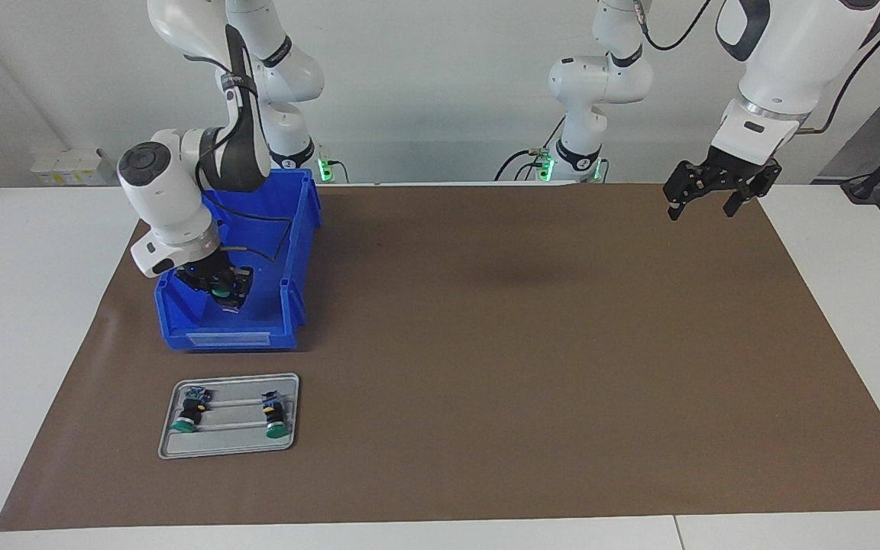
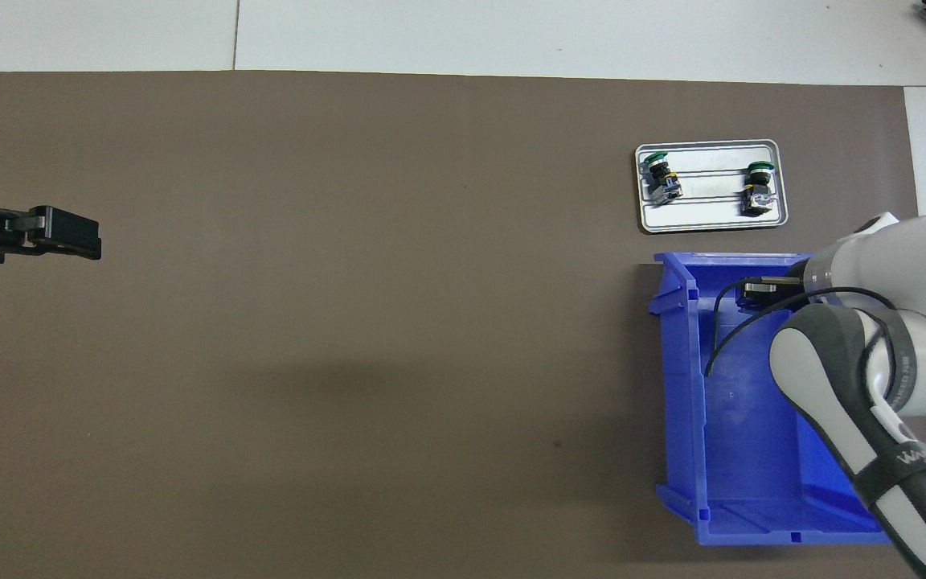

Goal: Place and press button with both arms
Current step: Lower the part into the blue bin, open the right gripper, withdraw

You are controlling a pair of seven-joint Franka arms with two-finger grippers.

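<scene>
Here the right gripper is down inside the blue bin, at the end of the bin farther from the robots, and its fingers are clamped on a green-capped button. In the overhead view the right arm's wrist covers most of the gripper, so the button itself does not show there.

Two more buttons lie on the small grey tray, just beside the bin and farther from the robots than it: one button and another button rest side by side on the tray's two rails (both with green caps pointing away from the robots).

The left gripper waits in the air with its fingers apart, holding nothing, over the brown mat at the left arm's end of the table.
</scene>
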